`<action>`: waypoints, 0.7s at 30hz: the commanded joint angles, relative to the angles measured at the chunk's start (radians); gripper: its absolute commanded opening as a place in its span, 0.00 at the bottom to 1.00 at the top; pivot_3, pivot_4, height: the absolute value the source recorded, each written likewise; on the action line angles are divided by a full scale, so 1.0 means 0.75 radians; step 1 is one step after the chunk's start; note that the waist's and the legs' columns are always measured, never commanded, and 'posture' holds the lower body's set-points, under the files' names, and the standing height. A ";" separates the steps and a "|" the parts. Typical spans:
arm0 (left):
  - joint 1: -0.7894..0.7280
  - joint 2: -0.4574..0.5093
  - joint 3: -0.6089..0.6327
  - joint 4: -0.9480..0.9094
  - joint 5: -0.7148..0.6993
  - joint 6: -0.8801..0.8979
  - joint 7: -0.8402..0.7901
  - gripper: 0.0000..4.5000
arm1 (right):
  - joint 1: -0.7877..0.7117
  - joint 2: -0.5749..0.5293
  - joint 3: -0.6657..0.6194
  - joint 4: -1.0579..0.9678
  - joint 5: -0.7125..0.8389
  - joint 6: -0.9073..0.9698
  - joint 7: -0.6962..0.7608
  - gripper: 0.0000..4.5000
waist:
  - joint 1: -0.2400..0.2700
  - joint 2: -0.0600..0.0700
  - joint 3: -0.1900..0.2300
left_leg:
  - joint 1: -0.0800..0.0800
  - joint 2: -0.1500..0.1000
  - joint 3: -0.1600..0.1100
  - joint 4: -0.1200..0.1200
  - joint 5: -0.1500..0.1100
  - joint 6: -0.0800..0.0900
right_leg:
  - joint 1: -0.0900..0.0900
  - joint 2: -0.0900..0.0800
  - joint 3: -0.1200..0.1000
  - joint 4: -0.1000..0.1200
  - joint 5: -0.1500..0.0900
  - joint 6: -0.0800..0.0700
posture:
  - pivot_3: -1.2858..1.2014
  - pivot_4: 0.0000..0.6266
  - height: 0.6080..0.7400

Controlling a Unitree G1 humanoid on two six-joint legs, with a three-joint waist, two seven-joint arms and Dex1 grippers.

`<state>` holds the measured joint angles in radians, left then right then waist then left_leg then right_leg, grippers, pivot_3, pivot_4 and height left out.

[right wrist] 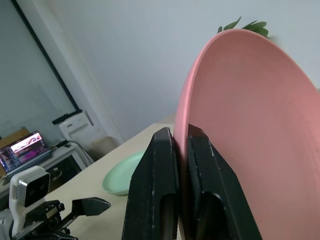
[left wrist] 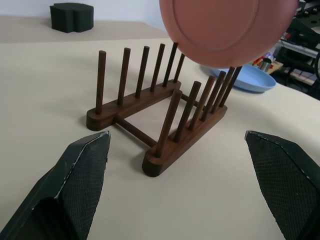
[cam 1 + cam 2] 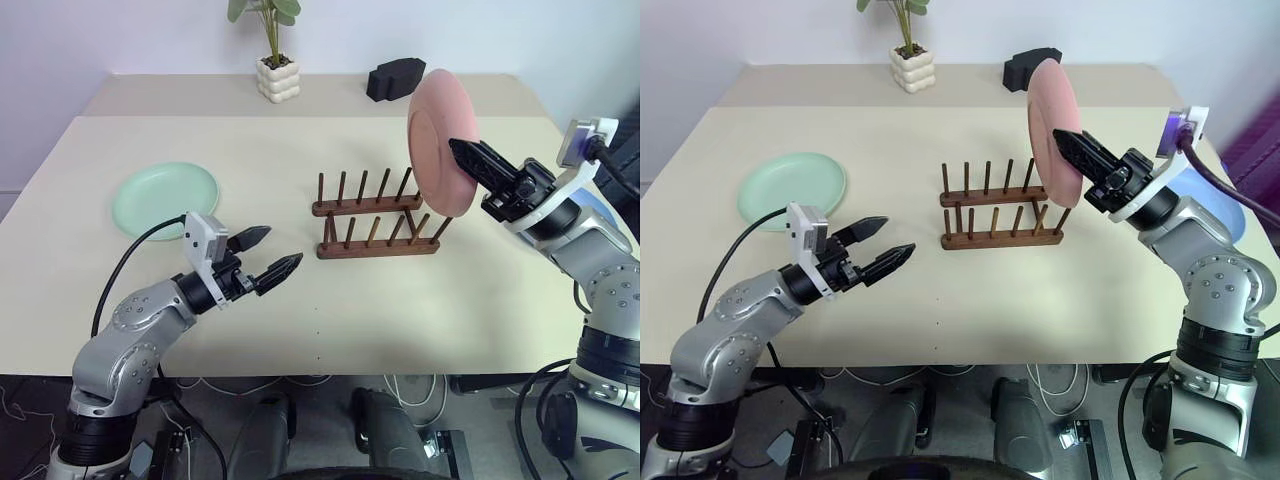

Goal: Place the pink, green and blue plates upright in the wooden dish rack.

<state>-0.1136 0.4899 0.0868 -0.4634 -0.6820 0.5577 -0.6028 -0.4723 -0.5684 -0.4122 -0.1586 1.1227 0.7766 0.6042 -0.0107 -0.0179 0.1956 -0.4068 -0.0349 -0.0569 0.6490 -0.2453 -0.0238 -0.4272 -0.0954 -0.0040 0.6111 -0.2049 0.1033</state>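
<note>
1. The right claw (image 3: 470, 158), right of centre in the head view, is clamped on the rim of the pink plate (image 3: 437, 130), which it holds on edge in the air above the right end of the wooden dish rack (image 3: 376, 220).
2. The rack stands mid-frame on the worktop (image 3: 300, 320) with every slot between its pegs empty, so no plate is placed yet.
3. The green plate (image 3: 165, 197) lies flat at the left of the frame, untouched.
4. The blue plate (image 2: 240, 80) lies flat beyond the rack in the left wrist view; in the head view it is mostly hidden behind the right arm.
5. The left claw (image 3: 270, 258), lower left, has its fingers spread wide with nothing between them, pointing toward the rack.
6. By my judgement the task is at its first placement: the pink plate needs lowering between pegs, then green and blue follow.
</note>
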 commanded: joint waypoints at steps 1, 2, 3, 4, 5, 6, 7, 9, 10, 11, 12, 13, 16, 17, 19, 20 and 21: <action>0.005 -0.006 -0.009 -0.045 0.006 -0.016 -0.001 0.99 | 0.014 0.013 -0.071 0.010 0.054 -0.008 -0.027 0.00 | 0.000 0.000 0.000 | 0.000 0.000 0.000 0.000 0.000 0.000 | 0.000 0.000 0.000 0.000 0.000 0.000 | 0.52 0.24 0.97; 0.005 -0.008 -0.011 -0.045 0.006 -0.015 -0.001 0.99 | 0.017 0.016 -0.075 0.014 0.062 -0.008 -0.033 0.00 | 0.001 0.000 0.000 | 0.000 0.000 0.000 0.000 0.000 0.000 | 0.000 0.000 0.000 0.000 0.000 0.000 | 0.52 0.24 0.97; 0.005 -0.009 -0.012 -0.046 0.006 -0.015 -0.001 0.99 | 0.017 0.024 -0.087 0.024 0.082 -0.005 -0.053 0.00 | 0.002 0.000 0.000 | 0.000 0.000 0.000 0.000 0.000 0.000 | 0.000 0.000 0.000 0.000 0.000 0.000 | 0.52 0.24 0.97; 0.006 -0.011 -0.013 -0.045 0.007 -0.016 -0.001 0.99 | 0.017 0.032 -0.097 0.033 0.099 -0.002 -0.070 0.00 | 0.002 0.000 0.000 | 0.000 0.000 0.000 0.000 0.000 0.000 | 0.000 0.000 0.000 0.000 0.000 0.000 | 0.52 0.24 0.97; 0.006 -0.013 -0.015 -0.044 0.009 -0.021 -0.005 0.99 | 0.017 0.040 -0.106 0.042 0.121 0.005 -0.088 0.00 | 0.001 0.000 0.000 | 0.000 0.000 0.000 0.000 0.000 0.000 | 0.000 0.000 0.000 0.000 0.000 0.000 | 0.52 0.24 0.97; 0.007 -0.014 -0.015 -0.046 0.010 -0.025 -0.008 0.99 | 0.021 0.046 -0.112 0.046 0.138 0.013 -0.105 0.00 | 0.001 0.000 0.000 | 0.000 0.000 0.000 0.000 0.000 0.000 | 0.000 0.000 0.000 0.000 0.000 0.000 | 0.52 0.24 0.97; 0.008 -0.014 -0.015 -0.046 0.011 -0.027 -0.010 0.99 | 0.024 0.051 -0.115 0.048 0.152 0.018 -0.117 0.00 | 0.001 0.000 0.000 | 0.000 0.000 0.000 0.000 0.000 0.000 | 0.000 0.000 0.000 0.000 0.000 0.000 | 0.52 0.24 0.97; 0.011 -0.014 -0.018 -0.048 0.015 -0.032 -0.013 0.99 | 0.031 0.059 -0.121 0.047 0.174 0.025 -0.137 0.00 | 0.000 0.000 0.000 | 0.000 0.000 0.000 0.000 0.000 0.000 | 0.000 0.000 0.000 0.000 0.000 0.000 | 0.52 0.24 0.97; 0.011 -0.011 -0.022 -0.046 0.025 -0.037 -0.018 0.99 | 0.033 0.065 -0.125 0.051 0.186 0.026 -0.149 0.00 | 0.000 0.000 0.000 | 0.000 0.000 0.000 0.000 0.000 0.000 | 0.000 0.000 0.000 0.000 0.000 0.000 | 0.52 0.24 0.97; 0.012 -0.008 -0.025 -0.045 0.032 -0.040 -0.023 0.99 | 0.034 0.072 -0.129 0.055 0.200 0.028 -0.162 0.00 | 0.000 0.000 0.000 | 0.000 0.000 0.000 0.000 0.000 0.000 | 0.000 0.000 0.000 0.000 0.000 0.000 | 0.52 0.24 0.97; 0.013 -0.004 -0.030 -0.045 0.040 -0.044 -0.030 0.99 | 0.036 0.077 -0.131 0.060 0.209 0.030 -0.172 0.00 | 0.000 0.000 0.000 | 0.000 0.000 0.000 0.000 0.000 0.000 | 0.000 0.000 0.000 0.000 0.000 0.000 | 0.52 0.24 0.97; 0.014 -0.003 -0.032 -0.046 0.043 -0.045 -0.035 0.99 | 0.039 0.080 -0.129 0.064 0.211 0.031 -0.178 0.00 | 0.000 0.000 0.000 | 0.000 0.000 0.000 0.000 0.000 0.000 | 0.000 0.000 0.000 0.000 0.000 0.000 | 0.52 0.24 0.97; 0.016 -0.004 -0.038 -0.047 0.051 -0.045 -0.042 0.99 | 0.047 0.087 -0.121 0.073 0.219 0.033 -0.187 0.00 | 0.000 0.000 0.000 | 0.000 0.000 0.000 0.000 0.000 0.000 | 0.000 0.000 0.000 0.000 0.000 0.000 | 0.52 0.24 0.97; 0.019 -0.006 -0.039 -0.049 0.054 -0.047 -0.043 0.99 | 0.049 0.088 -0.122 0.075 0.222 0.033 -0.192 0.00 | 0.000 0.000 0.000 | 0.000 0.000 0.000 0.000 0.000 0.000 | 0.000 0.000 0.000 0.000 0.000 0.000 | 0.52 0.24 0.97; 0.020 -0.008 -0.040 -0.048 0.059 -0.049 -0.044 1.00 | 0.051 0.090 -0.121 0.081 0.220 0.031 -0.198 0.16 | 0.000 0.000 0.000 | 0.000 0.000 0.000 0.000 0.000 0.000 | 0.000 0.000 0.000 0.000 0.000 0.000 | 0.52 0.24 0.97; 0.021 -0.009 -0.041 -0.049 0.061 -0.050 -0.045 1.00 | 0.052 0.091 -0.121 0.083 0.219 0.030 -0.201 0.24 | 0.000 0.000 0.000 | 0.000 0.000 0.000 0.000 0.000 0.000 | 0.000 0.000 0.000 0.000 0.000 0.000 | 0.52 0.24 0.97; 0.022 -0.009 -0.041 -0.048 0.062 -0.051 -0.045 1.00 | 0.053 0.091 -0.121 0.083 0.215 0.027 -0.203 0.34 | 0.000 0.000 0.000 | 0.000 0.000 0.000 0.000 0.000 0.000 | 0.000 0.000 0.000 0.000 0.000 0.000 | 0.52 0.24 0.97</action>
<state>-0.0954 0.4797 0.0532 -0.4644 -0.6400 0.5397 -0.6293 -0.4298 -0.4976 -0.4798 -0.0861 1.2633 0.8034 0.4536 -0.0108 -0.0177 0.1955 -0.4068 -0.0348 -0.0570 0.6490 -0.2453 -0.0237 -0.4272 -0.0955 -0.0039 0.6110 -0.2050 0.1033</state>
